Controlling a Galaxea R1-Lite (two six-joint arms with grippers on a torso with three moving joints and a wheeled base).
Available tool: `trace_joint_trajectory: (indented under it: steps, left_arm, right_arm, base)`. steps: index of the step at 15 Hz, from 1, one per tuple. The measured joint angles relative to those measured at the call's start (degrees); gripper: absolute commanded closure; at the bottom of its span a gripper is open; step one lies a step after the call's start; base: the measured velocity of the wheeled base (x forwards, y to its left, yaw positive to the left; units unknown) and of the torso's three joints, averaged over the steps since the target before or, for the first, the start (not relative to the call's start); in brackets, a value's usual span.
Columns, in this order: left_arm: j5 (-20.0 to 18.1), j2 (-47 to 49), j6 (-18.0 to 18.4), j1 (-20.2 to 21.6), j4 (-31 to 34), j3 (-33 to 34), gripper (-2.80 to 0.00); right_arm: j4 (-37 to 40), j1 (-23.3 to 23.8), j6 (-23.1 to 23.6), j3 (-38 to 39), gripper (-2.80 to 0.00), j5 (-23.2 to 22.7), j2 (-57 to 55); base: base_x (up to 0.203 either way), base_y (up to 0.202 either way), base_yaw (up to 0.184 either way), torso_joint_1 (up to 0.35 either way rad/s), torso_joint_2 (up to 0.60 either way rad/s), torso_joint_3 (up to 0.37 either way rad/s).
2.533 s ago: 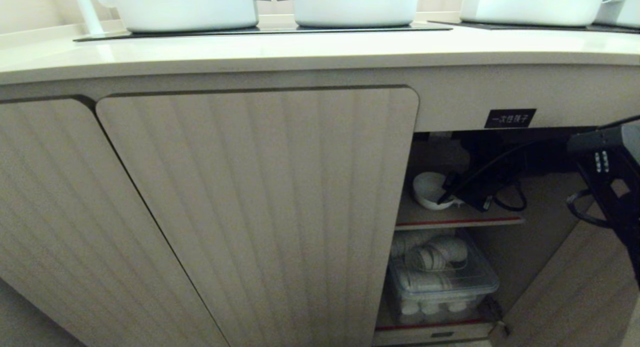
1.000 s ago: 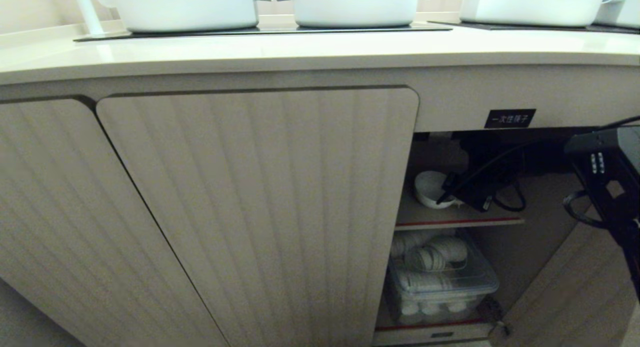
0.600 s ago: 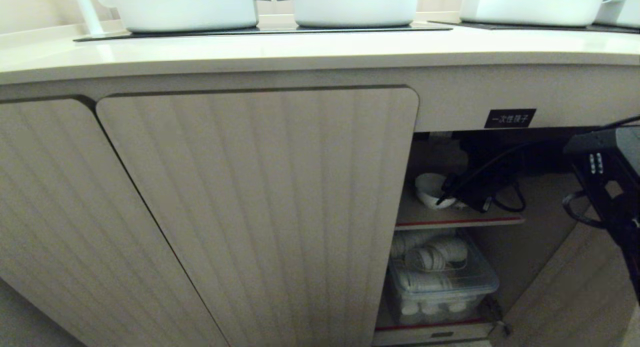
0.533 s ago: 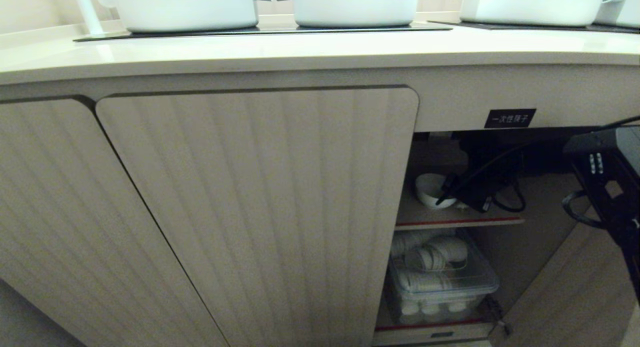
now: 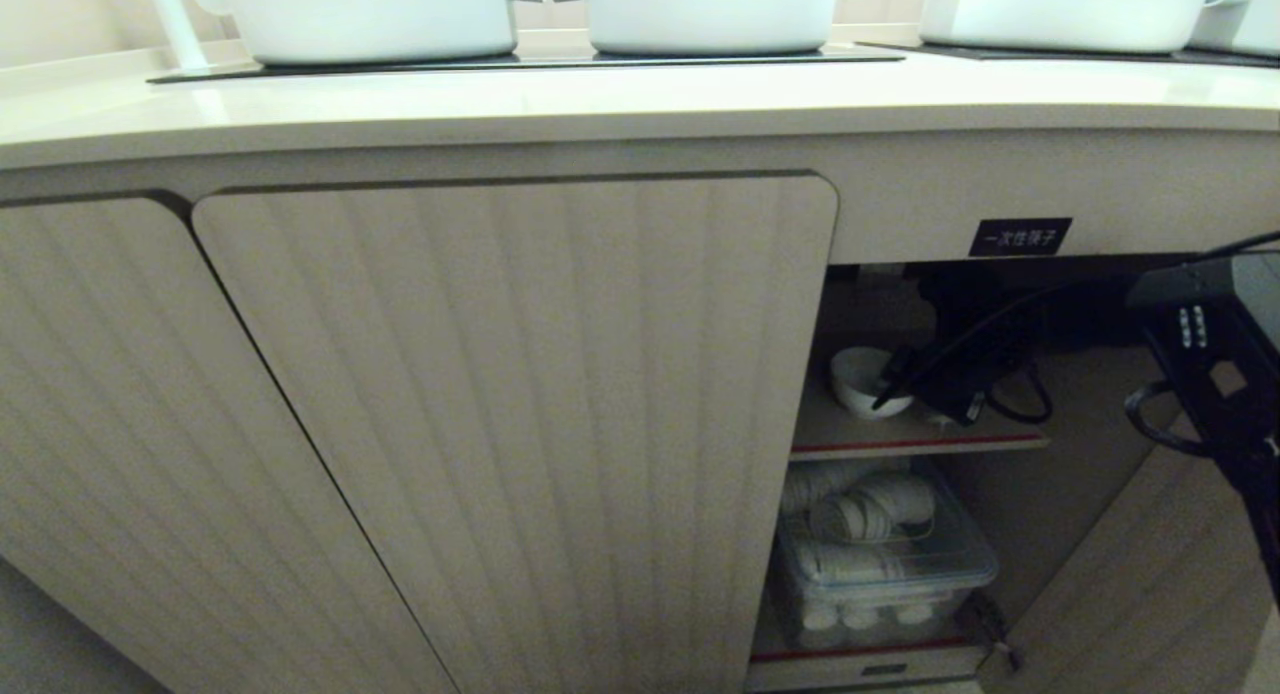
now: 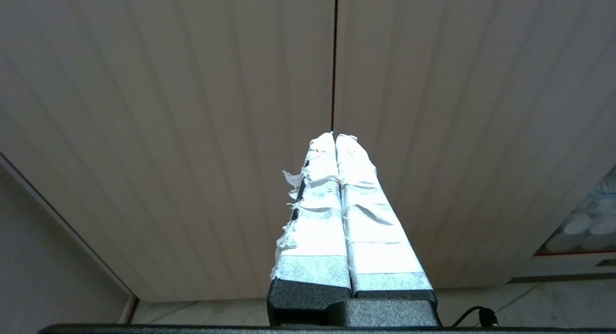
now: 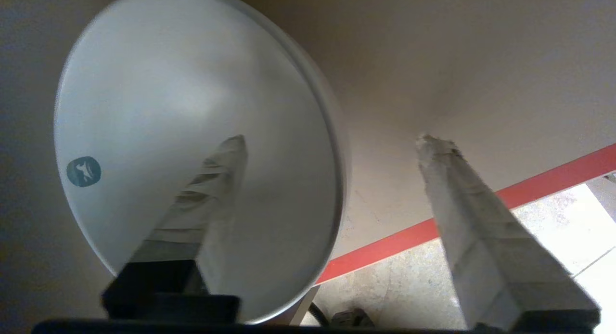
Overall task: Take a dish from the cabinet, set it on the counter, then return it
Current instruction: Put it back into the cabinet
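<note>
The dish [image 5: 862, 379] sits upright on the cabinet's [image 5: 520, 414] inner shelf [image 5: 915, 436], at about four o'clock in the head view, which suggests the return step is nearly done; the right end effector [image 7: 332, 141] reaches down into the opening, fingers apart, one inside the bowl, the other outside its rim. The left end effector [image 6: 334, 137] hangs by the fluted door, fingers pressed together.

I take the cabinet [image 5: 520, 414] as landmark. The counter [image 5: 600, 104] lies on top of it, and four pots [image 5: 710, 14] stand on the counter toward its back. Inside the cabinet, at its right side, the dish [image 5: 858, 379] sits on the inner shelf [image 5: 915, 436]. My right gripper [image 5: 890, 386] is just beside the dish. Below this shelf a container [image 5: 885, 564] holds stacked cups.
</note>
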State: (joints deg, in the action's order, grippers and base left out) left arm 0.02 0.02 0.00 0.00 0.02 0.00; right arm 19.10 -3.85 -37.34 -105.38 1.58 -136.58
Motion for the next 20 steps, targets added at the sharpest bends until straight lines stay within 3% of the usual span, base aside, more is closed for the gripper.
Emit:
trace_joint_trajectory:
  steps: [6, 12, 20]
  left_arm:
    - [0.0, 0.0, 0.0, 0.0, 0.0, 0.0, 0.00]
    - [0.0, 0.0, 0.0, 0.0, 0.0, 0.0, 0.00]
    - [0.0, 0.0, 0.0, 0.0, 0.0, 0.0, 0.00]
  right_arm:
    - [-0.6, -0.1, 0.5, 0.3, -2.80, 3.0, 0.1]
    - [-3.0, -0.4, 4.0, 0.7, -2.80, 6.3, 0.3]
    - [-14.7, -0.4, 10.2, 6.7, -2.80, 8.7, 1.5]
  base:
    - [0.000, 0.000, 0.000, 0.000, 0.00, 0.000]
    - [0.000, 0.000, 0.000, 0.000, 0.00, 0.000]
    - [0.000, 0.000, 0.000, 0.000, 0.00, 0.000]
